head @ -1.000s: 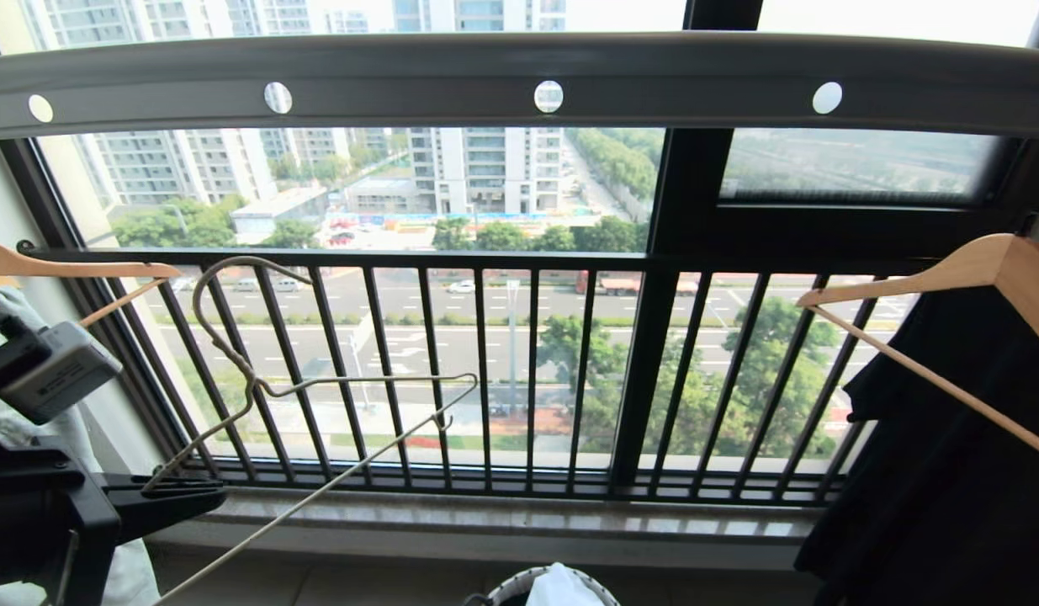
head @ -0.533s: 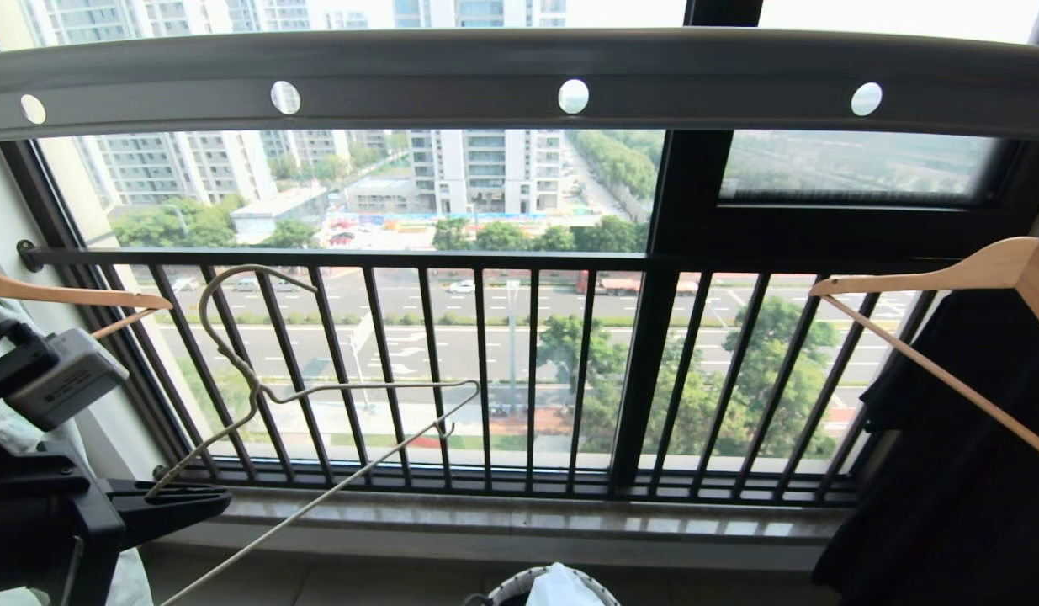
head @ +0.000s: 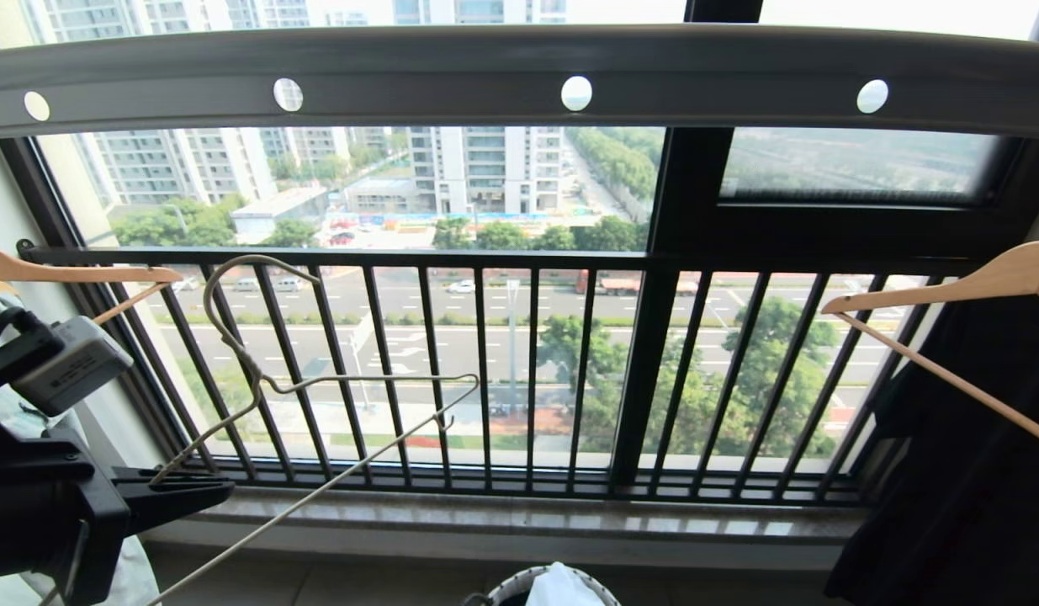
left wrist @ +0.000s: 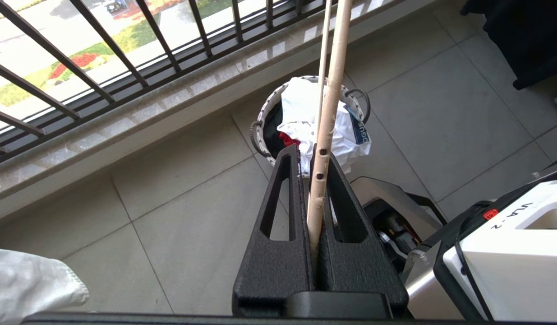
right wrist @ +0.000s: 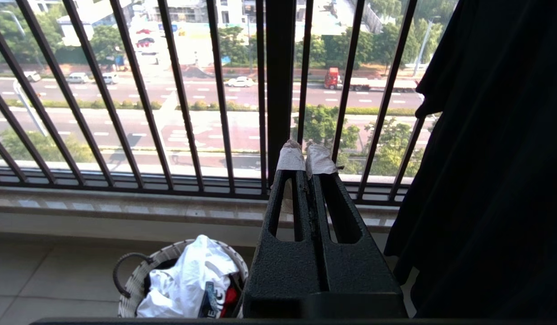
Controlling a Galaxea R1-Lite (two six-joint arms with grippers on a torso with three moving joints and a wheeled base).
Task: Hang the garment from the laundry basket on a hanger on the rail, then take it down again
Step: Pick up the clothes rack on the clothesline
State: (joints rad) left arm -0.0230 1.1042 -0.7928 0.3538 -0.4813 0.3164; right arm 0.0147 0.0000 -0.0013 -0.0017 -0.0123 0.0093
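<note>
The left hand (head: 220, 491) is clamped on the hanger (head: 317, 396) below the rail (head: 452, 80). The right hand (right wrist: 306, 160) (fingers together) holds nothing. The garment (left wrist: 305, 113) lies in the laundry basket (left wrist: 264, 110).

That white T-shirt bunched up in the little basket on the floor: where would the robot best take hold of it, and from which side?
Probably from straight above, on the raised crumpled fold at the top of the T-shirt. It heaps above the basket rim, so that fold is free to pinch, while the woven wall blocks the sides. The shut right pincer is empty; the left pincer already holds the wire hanger.
</note>
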